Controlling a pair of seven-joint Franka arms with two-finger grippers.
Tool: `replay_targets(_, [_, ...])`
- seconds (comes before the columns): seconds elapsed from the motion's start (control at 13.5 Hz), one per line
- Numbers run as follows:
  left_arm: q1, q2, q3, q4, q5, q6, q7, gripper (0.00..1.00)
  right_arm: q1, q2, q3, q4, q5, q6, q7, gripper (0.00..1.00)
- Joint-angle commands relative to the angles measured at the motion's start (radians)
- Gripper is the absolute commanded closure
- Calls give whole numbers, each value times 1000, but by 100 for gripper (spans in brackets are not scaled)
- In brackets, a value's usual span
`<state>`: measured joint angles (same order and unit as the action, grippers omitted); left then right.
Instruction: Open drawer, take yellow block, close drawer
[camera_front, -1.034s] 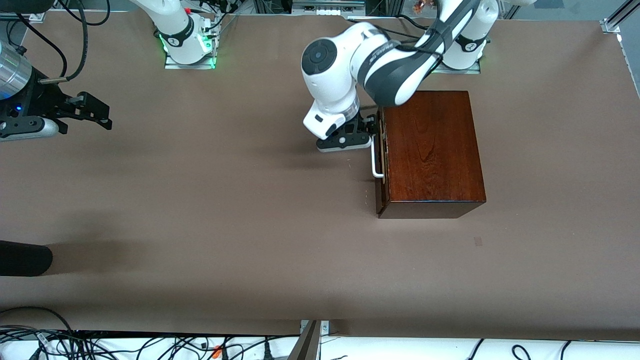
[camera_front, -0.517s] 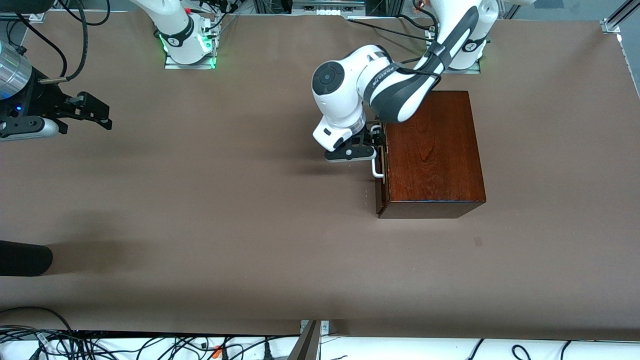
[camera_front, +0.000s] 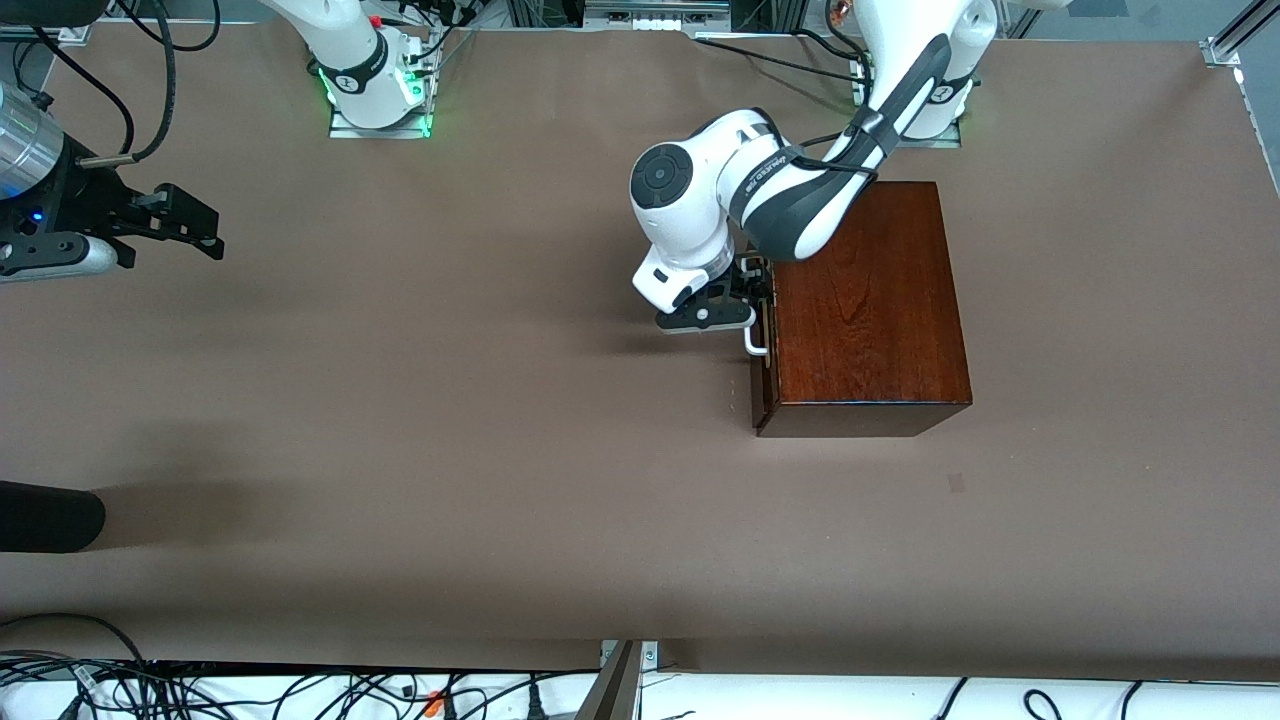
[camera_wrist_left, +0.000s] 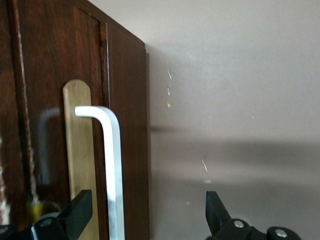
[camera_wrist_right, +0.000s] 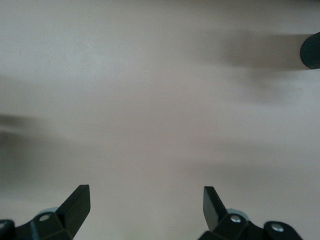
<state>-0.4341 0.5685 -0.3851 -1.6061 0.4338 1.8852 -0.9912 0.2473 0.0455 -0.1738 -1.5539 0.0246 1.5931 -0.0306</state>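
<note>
The dark mahogany box (camera_front: 865, 300) stands toward the left arm's end of the table. Its drawer (camera_front: 760, 385) looks closed, with its dark front facing the right arm's end. The white bar handle (camera_front: 753, 340) also shows in the left wrist view (camera_wrist_left: 114, 165). My left gripper (camera_front: 745, 292) is in front of the drawer, open, and in its wrist view (camera_wrist_left: 147, 212) the handle stands between the fingers without touching them. My right gripper (camera_front: 195, 228) is open and empty over bare table at the right arm's end, as its wrist view (camera_wrist_right: 145, 205) shows. The yellow block is out of view.
A black rounded object (camera_front: 50, 515) lies at the table's edge at the right arm's end, nearer the front camera; it also shows in the right wrist view (camera_wrist_right: 312, 50). Cables (camera_front: 300, 690) run along the nearest edge.
My left gripper has moved down along the drawer front and come in around the white handle. The right arm has not moved.
</note>
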Motion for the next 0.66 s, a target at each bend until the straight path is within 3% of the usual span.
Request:
replay_targets(0.0, [-5,24,-4,-3,52,15,-43,0,-8,8,5,20,1,-12,11,0])
replay_targets(0.59, [-11,33,-6,9,52,18,-44,0,-10,8,5,20,1,-15,11,0])
